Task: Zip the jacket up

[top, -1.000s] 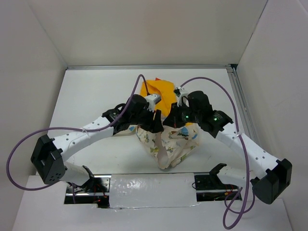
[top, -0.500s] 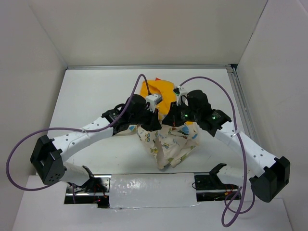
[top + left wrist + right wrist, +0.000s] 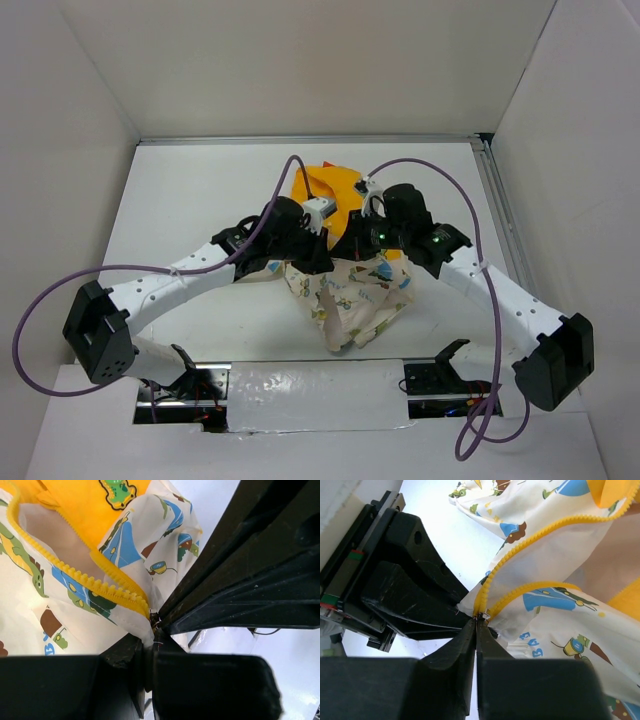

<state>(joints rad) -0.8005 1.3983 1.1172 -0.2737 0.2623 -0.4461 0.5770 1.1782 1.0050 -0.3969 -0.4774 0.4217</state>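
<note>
The jacket [image 3: 352,298] lies bunched at the table's middle: a cream printed body, with the yellow-orange hood [image 3: 322,184] on the far side. Both grippers meet at the bottom end of its open yellow zipper [image 3: 82,579]. My left gripper [image 3: 322,256] is shut on the hem fabric at the zipper's foot, seen in the left wrist view [image 3: 149,632]. My right gripper [image 3: 358,254] is shut on the small metal zipper slider [image 3: 481,614], right against the left gripper's fingers [image 3: 400,587]. The zipper's two sides [image 3: 540,534] spread apart above the slider.
White walls close in the table on the left, far and right sides. A metal rail [image 3: 500,215] runs along the right edge. Purple cables [image 3: 440,175] loop above both arms. Bare white table [image 3: 190,190] lies to the left of the jacket.
The left gripper has closed at the jacket's front. The right arm has shifted slightly left and away. The cloth below has bunched and a pale lining strip still shows.
</note>
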